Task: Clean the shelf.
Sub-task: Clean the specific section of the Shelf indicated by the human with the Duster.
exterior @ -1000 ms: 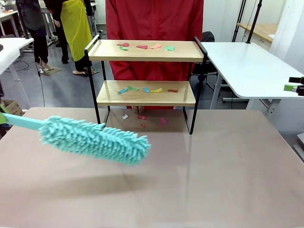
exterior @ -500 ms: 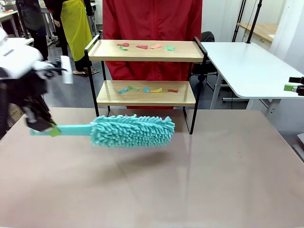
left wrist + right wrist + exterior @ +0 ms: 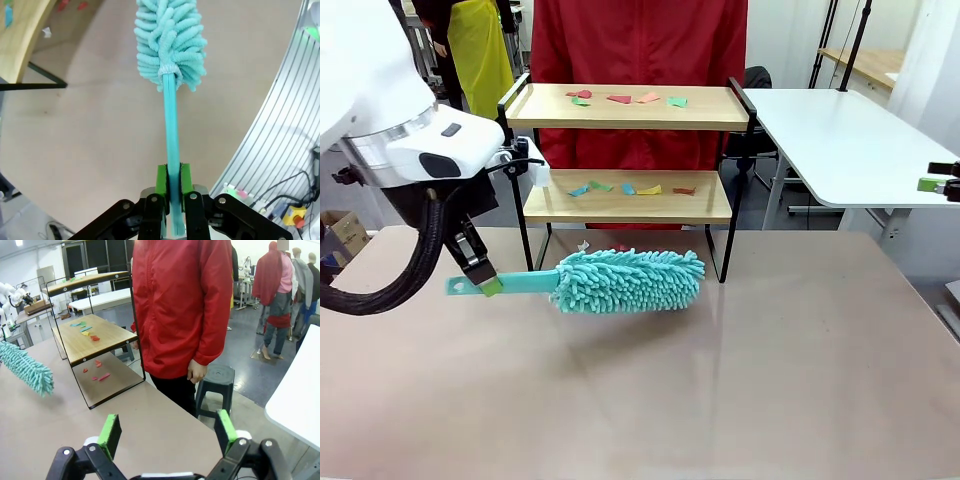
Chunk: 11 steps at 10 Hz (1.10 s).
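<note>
Matte beige tabletop spreads across the foreground, smooth with a faint sheen. At the left, the white, rounded left arm bends down over it, a ribbed black hose looping beneath. The left gripper is angled downward, green pads clamped on the flat teal plastic handle of a duster. The handle runs level toward the right, and the shaggy chenille head hangs low before the shelf's foot; whether it touches the table is unclear. The shelf, two pale wooden boards in a thin black metal frame, stands mid-table at the far side, coloured paper scraps strewn on both boards. Just behind it stands a person in a glossy red jacket. The right gripper hovers with jaws spread wide, holding nothing.
</note>
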Available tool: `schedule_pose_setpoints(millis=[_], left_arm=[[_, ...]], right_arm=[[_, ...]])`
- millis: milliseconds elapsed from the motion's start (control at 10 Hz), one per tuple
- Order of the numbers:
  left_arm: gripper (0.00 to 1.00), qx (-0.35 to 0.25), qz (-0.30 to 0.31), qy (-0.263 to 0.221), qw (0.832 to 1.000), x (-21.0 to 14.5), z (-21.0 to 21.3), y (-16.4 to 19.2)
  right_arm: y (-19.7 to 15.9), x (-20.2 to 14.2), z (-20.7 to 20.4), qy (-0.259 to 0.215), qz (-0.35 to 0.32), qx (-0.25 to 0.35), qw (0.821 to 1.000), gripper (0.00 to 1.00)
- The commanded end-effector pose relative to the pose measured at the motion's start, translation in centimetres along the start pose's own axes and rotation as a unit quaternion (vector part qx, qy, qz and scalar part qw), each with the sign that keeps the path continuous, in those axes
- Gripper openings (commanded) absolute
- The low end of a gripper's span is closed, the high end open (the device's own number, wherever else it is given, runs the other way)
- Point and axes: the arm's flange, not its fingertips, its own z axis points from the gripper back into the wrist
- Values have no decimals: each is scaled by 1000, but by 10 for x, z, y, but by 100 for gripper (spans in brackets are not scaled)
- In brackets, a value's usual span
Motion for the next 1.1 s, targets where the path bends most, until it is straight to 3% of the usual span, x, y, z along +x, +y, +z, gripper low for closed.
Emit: schedule_pose_setpoints(millis=[0, 200, 400, 600, 1000], left_arm=[[13, 15, 8, -3, 1000, -12, 4, -3], [13, 8, -7, -16, 1000, 23, -5, -9], [13, 34, 34, -29, 998, 40, -17, -22], [13, 84, 93, -9, 992, 56, -31, -39], [13, 105, 159, -10, 982, 108, -65, -65]], right_arm=[[1, 2, -1, -1, 2, 0, 1000, 100], [1, 2, -1, -1, 2, 0, 1000, 100], [1, 2, -1, -1, 2, 0, 1000, 100], [1, 2, -1, -1, 2, 0, 1000, 100], [1, 2, -1, -1, 2, 0, 1000, 100]])
